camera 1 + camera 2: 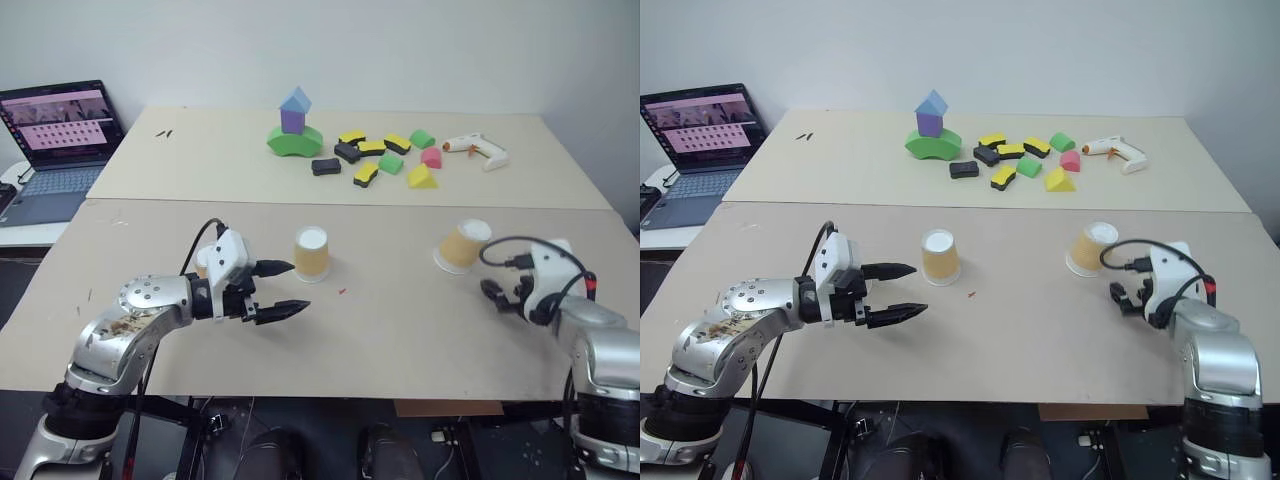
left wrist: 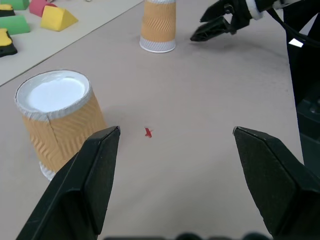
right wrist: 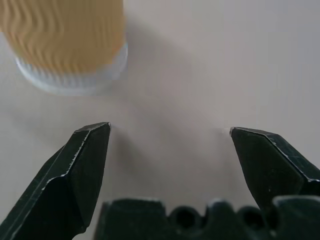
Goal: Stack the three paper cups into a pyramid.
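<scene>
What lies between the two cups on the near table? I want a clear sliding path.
Bare tabletop, apart from a tiny red speck beside the middle cup; nothing else before the right cup, in the left eye view.

Beige table (image 1: 400, 340) with paper cups (image 1: 311, 254), foam blocks (image 1: 380, 155).

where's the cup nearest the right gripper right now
In the left eye view that paper cup stands upside down on the near table's right side, just ahead and left of the open right gripper, not touching it.
</scene>
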Controlling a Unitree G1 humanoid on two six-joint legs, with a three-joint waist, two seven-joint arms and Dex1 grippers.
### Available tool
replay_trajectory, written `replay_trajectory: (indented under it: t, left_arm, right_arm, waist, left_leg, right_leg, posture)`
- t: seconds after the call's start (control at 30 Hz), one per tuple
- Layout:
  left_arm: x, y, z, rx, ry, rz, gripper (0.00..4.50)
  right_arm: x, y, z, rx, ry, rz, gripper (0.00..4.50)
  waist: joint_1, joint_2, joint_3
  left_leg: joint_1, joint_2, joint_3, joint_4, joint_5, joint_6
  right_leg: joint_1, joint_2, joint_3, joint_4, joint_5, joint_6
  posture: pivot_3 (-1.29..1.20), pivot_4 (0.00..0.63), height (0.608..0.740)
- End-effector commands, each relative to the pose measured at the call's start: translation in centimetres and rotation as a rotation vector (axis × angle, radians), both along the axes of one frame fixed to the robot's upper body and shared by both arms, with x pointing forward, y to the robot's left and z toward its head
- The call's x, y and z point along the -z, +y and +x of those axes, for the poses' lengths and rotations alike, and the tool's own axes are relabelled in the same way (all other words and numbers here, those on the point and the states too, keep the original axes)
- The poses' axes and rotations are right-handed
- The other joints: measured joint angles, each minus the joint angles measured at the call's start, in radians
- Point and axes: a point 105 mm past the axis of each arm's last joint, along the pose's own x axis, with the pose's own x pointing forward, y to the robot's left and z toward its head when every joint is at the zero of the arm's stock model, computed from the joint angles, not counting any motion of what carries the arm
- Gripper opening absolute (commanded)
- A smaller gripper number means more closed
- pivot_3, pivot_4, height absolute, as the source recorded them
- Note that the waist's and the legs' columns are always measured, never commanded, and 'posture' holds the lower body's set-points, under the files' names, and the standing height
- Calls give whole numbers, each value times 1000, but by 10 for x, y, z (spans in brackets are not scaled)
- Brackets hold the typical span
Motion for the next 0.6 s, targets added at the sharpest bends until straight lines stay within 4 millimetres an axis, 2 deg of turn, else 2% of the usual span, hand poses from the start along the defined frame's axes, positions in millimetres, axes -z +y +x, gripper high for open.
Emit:
replay_trajectory:
  t: [0.03,0.2,0.3,0.43,0.6]
  left_arm:
    - [-7,1,2,-4,-33,-3,3818]
    - [-9,2,4,-24,-41,-15,3818]
    - [-11,2,5,-32,-40,-25,3818]
    - [-10,2,5,-38,-43,-19,3818]
    - [-11,3,5,-48,-48,-21,3818]
  right_arm:
    - [-27,11,8,-34,-123,76,4469]
    - [-38,20,25,-50,-172,152,4469]
    - [-39,16,35,-28,-182,123,4469]
    - [-48,20,51,-31,-222,128,4469]
    - [-47,23,61,-30,-225,107,4469]
  waist:
    - [2,0,0]
    - [10,0,0]
    - [10,0,0]
    - [5,0,0]
    - [2,0,0]
  left_leg:
    - [0,0,0,0,0,0]
    - [0,-1,0,0,0,0]
    - [0,-1,0,0,0,0]
    - [0,-1,0,0,0,0]
    - [0,-1,1,0,0,0]
  right_leg:
    - [0,0,0,0,0,0]
    - [0,-1,0,0,0,0]
    - [0,-1,0,0,0,0]
    - [0,0,0,0,0,0]
    - [0,0,0,0,0,0]
  posture:
    - [0,150,691]
    - [0,150,691]
    - [0,150,691]
    - [0,150,691]
    - [0,150,691]
